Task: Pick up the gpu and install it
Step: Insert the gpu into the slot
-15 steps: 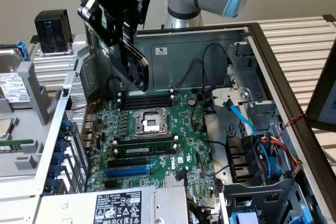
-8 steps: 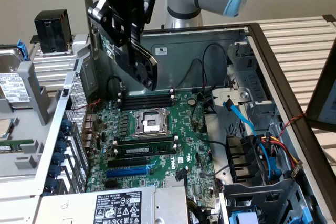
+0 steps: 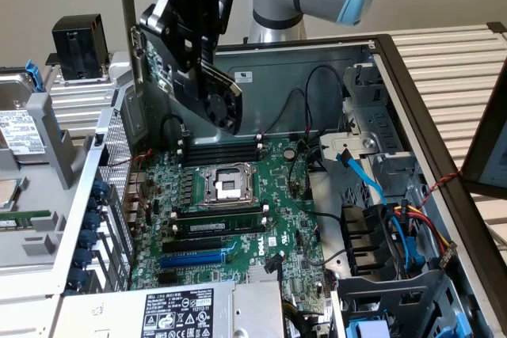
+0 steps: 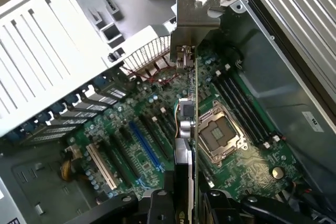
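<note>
Open computer case point(image 3: 317, 57) lies flat, motherboard point(image 3: 261, 195) face up. The gpu point(image 3: 165, 55) hangs clear above the board, edge down, silver bracket point(image 3: 127, 25) toward the case's vented rear, likely oriented for seating. Gripper point(image 4: 185, 205) jaws pinch the card across its faces. Blue slot point(image 3: 194, 259) looks unoccupied; memory sticks point(image 3: 218, 227) and loose cables point(image 3: 396, 223) lie nearby.

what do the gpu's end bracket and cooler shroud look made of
On the gpu: end bracket, bare silver metal, probably stamped steel, given its thin bent tab and dull sheen. Cooler shroud, matte black with no metallic glint, likely moulded plastic.
</note>
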`<control>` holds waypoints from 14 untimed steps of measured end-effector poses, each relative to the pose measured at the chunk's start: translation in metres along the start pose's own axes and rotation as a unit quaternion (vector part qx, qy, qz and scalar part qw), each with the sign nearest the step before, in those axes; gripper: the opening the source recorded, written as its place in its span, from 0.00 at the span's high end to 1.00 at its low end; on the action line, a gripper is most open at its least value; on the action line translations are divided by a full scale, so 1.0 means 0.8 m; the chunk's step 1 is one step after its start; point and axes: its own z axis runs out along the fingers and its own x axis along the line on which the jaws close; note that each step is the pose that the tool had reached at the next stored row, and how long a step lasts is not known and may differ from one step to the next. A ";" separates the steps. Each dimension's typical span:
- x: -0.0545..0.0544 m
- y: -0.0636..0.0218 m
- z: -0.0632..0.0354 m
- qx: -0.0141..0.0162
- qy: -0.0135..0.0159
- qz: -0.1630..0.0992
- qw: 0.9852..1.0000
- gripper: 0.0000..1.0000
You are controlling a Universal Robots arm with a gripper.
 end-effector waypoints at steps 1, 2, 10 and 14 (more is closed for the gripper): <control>0.000 0.000 0.000 0.000 0.001 -0.009 1.000 0.73; 0.000 0.000 0.000 0.000 0.001 -0.018 1.000 0.73; 0.000 0.000 0.000 0.002 0.007 -0.091 0.996 0.73; 0.000 0.000 0.001 0.009 0.006 -0.121 0.993 0.73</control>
